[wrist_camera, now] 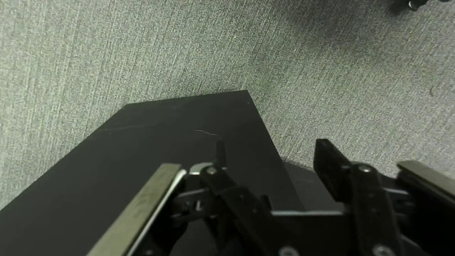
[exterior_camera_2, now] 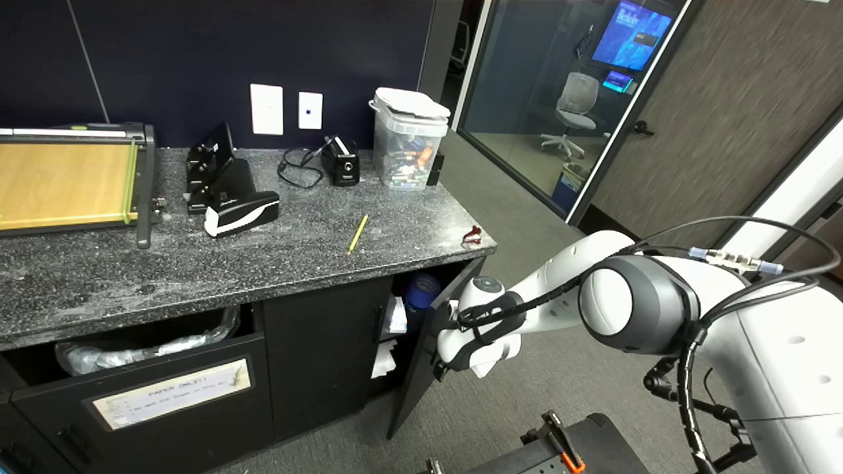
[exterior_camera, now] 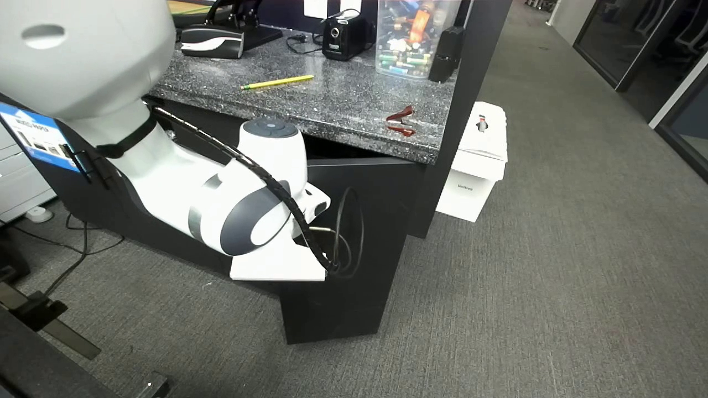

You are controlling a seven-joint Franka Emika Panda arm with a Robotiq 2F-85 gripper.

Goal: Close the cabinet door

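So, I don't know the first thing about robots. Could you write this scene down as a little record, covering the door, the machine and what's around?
Cabinet door: open, swung outward
Likely job: closing it
Behind door: blue item, white items
Robot: one white arm, its end at the door
Gripper: open, by the door's edge; contact unclear
Counter: yellow pencil, small red tool, clear lidded tub, among others
Black front: labelled PAPER ONLY, clear bag behind
Floor: white box
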